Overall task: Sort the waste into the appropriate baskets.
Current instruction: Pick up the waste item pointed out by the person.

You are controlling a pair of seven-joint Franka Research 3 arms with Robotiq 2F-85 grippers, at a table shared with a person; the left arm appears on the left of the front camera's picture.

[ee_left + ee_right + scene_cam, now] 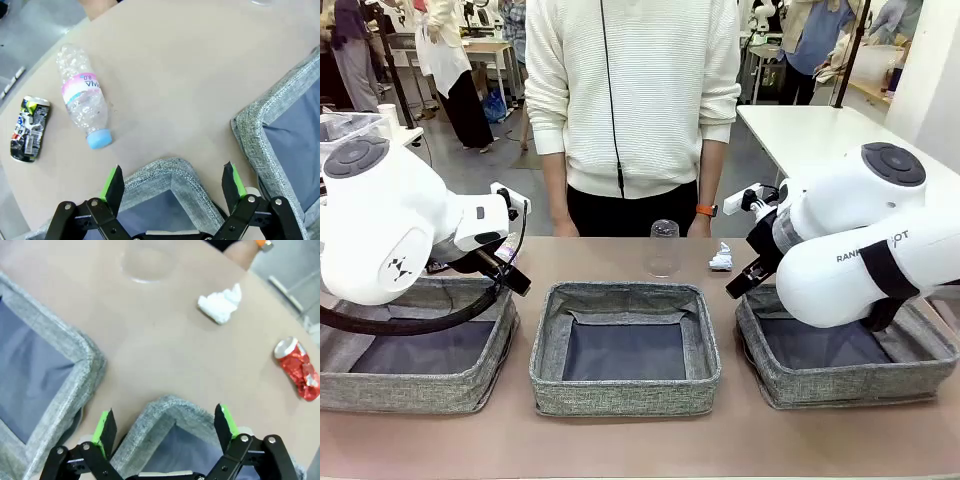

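Three baskets line the tabletop [620,450]: the middle basket [625,395], flanked by the left basket [420,392] and the right basket [840,392]. Beyond the middle basket stand one clear cup [663,248] and one paper wad [721,259]. Far to its left lie one bottle [82,102] and one dark can [29,129], and far to its right one red can [298,368]. The left tool [173,181] and the right tool [165,422] are both spread, empty.

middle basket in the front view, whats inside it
The middle basket shows bare dark grey lining, with no waste lying on it. Its near wall covers the front strip of the floor, so that part cannot be checked.
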